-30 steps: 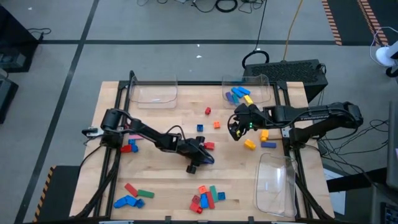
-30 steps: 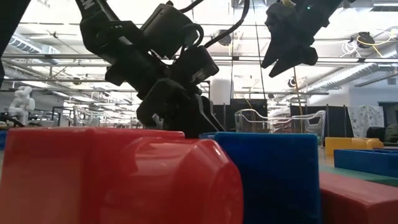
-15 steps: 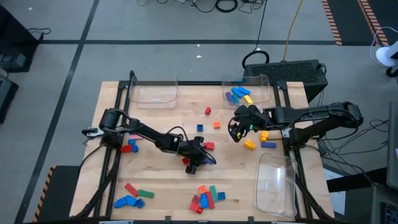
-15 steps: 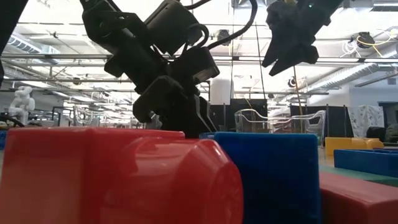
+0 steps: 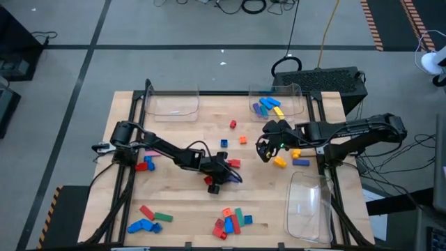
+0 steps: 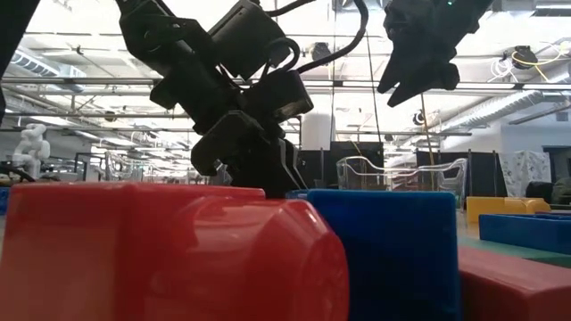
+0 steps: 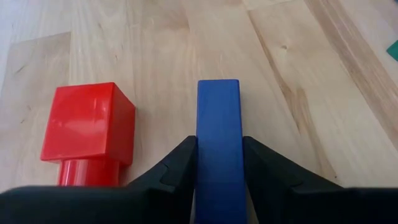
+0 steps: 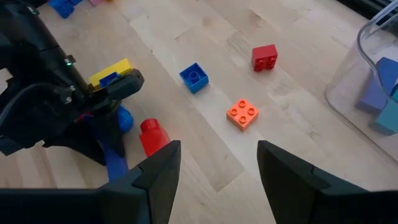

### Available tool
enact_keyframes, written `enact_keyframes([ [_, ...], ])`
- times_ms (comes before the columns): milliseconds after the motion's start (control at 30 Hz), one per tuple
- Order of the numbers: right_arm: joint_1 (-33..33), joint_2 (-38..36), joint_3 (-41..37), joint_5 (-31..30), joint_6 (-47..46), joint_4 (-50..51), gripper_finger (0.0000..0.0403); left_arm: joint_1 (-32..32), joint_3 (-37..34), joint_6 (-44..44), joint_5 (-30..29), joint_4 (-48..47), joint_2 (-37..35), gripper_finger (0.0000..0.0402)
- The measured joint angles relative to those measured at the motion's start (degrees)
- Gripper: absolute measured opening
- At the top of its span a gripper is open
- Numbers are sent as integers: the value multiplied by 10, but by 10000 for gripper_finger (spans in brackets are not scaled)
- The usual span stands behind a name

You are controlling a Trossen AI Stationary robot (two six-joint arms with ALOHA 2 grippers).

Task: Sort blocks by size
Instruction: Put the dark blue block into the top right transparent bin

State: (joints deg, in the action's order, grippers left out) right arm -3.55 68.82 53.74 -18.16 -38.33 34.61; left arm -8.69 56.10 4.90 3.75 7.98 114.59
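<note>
My left gripper (image 5: 224,176) reaches slanting down to the middle of the table and is shut on a long blue block (image 7: 217,134). A red block (image 7: 90,134) with a round stud lies on the wood right beside it, untouched. My right gripper (image 5: 263,148) hangs open above the table's right half with nothing between its fingers (image 8: 217,180). Below it, single blue (image 8: 194,76), orange (image 8: 242,114) and red (image 8: 265,56) blocks lie flat on the wood. My left gripper pinches the blue block's two long sides (image 7: 219,163) between its two fingers, at the block's near end. The fingers come slanting down from the table's left and lie along the block. Its free end (image 8: 117,168) lies flat on the wood.
Clear trays stand at the far left (image 5: 172,104), far right (image 5: 279,101) (several blue and yellow blocks inside) and near right (image 5: 310,206). Loose blocks cluster at the near edge (image 5: 230,219), near left (image 5: 150,219), left (image 5: 145,164) and right (image 5: 293,155).
My left gripper has tipped a little at the wrist while staying over the same spot in the middle of the table. My right gripper has kept its height and its open fingers.
</note>
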Motion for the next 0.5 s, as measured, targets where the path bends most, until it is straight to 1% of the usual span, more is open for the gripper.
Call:
enact_keyframes([
  [300, 0, 0, 0, 0, 1, 0, 196, 0, -3, 1, -10, 13, -9, 113],
  [500, 0, 0, 0, 0, 5, 4, 196, 2, -7, 26, -47, -7, -56, 111],
])
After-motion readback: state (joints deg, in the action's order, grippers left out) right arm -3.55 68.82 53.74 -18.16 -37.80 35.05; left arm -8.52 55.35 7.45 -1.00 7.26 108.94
